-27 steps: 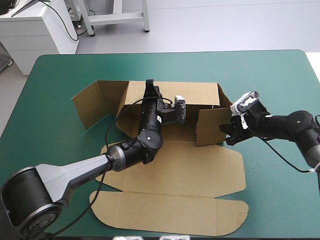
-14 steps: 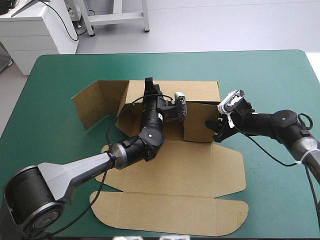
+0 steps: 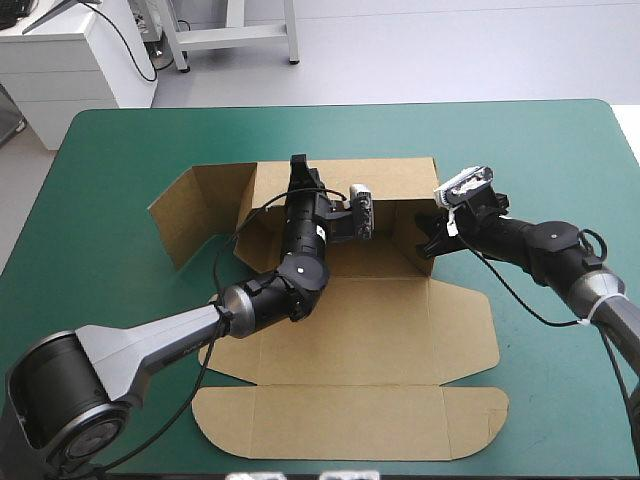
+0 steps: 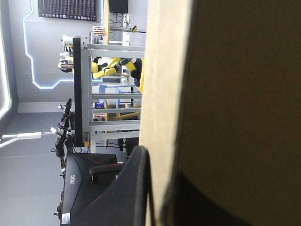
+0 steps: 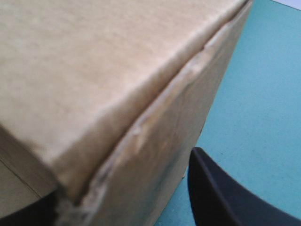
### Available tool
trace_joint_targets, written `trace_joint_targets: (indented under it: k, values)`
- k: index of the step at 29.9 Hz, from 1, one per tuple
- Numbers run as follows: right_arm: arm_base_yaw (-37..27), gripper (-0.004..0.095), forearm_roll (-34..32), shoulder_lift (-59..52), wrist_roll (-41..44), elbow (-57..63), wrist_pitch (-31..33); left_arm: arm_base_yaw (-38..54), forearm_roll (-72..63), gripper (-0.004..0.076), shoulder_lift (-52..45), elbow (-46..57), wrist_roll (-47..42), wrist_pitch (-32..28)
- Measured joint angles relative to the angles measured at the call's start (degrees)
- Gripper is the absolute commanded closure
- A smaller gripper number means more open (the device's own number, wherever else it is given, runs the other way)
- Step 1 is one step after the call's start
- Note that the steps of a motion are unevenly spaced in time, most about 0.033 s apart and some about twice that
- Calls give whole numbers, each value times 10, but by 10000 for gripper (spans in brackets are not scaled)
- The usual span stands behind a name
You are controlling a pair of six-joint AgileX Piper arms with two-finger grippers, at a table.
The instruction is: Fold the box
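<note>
The table's teal-green cover (image 3: 120,140) fills the high view, and the brown box (image 3: 350,330), a cut sheet of board, lies across its middle, only part of it standing. Its long rear wall (image 3: 400,180) is upright along the far side. A side panel (image 3: 195,210) at the left end also stands, but it splays outward and is not yet swung in. At the right end the short side wall (image 3: 408,228) is turned inward beside the rear wall. The base and the broad lid panel (image 3: 350,420) with its rounded tabs lie flat toward the near edge. The left gripper (image 3: 297,168) reaches over the base to the top of the rear wall. Its wrist view shows the board's pale edge pinched between the two black fingers, so it is clamped on that wall. The right gripper (image 3: 430,243) is at the outer side of the right-end wall. Its wrist view shows the fingers spread, with a creased corner of board between them, so it seems to press rather than grip. I judge the fold less than half done. The left panel must come in, the walls must be tucked to lock, and the front must be raised.
</note>
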Motion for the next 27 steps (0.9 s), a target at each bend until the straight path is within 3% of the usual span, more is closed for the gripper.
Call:
trace_joint_targets:
  k: [3,13,27]
  values:
    - [11,931,6,1,-18,0,-17,0,-2,731,0,-1,1,0]
    - [72,906,34,16,-41,0,-135,0,-9,731,0,-1,2,11]
    - [151,907,39,18,44,0,-242,5,-17,731,0,-1,2,34]
